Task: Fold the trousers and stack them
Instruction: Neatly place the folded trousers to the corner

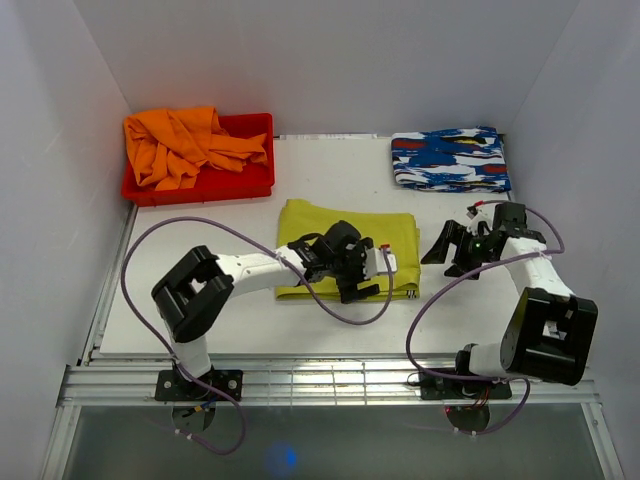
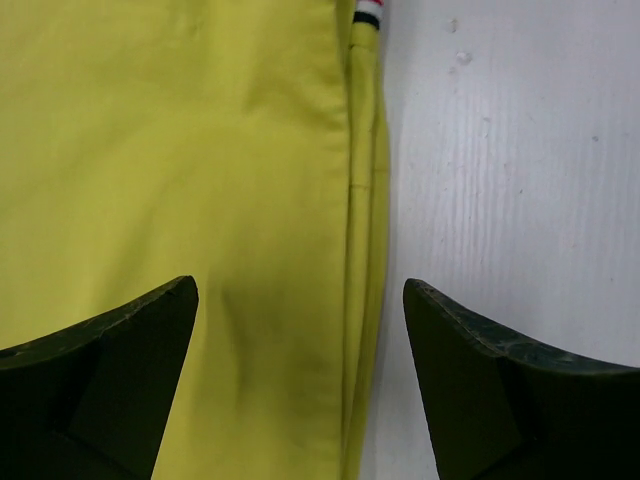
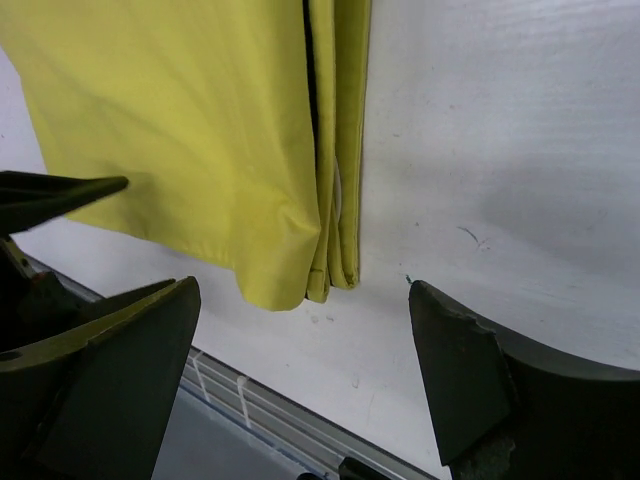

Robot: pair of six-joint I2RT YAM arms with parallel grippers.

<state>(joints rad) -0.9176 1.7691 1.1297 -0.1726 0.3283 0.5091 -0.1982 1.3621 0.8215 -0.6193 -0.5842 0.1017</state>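
The yellow-green trousers (image 1: 310,225) lie folded into a flat rectangle at the middle of the white table. My left gripper (image 1: 372,271) hovers open over their near edge; in the left wrist view the folded edge (image 2: 362,250) runs between my open fingers, with a striped waistband tag (image 2: 368,17) at the top. My right gripper (image 1: 445,245) is open and empty just right of the trousers. The right wrist view shows the folded corner (image 3: 300,250) ahead of its open fingers, on bare table.
A red bin (image 1: 215,182) holding an orange garment (image 1: 185,145) stands at the back left. A folded blue, white and red patterned cloth (image 1: 450,160) lies at the back right. White walls enclose the table; a metal rail (image 1: 330,380) runs along the near edge.
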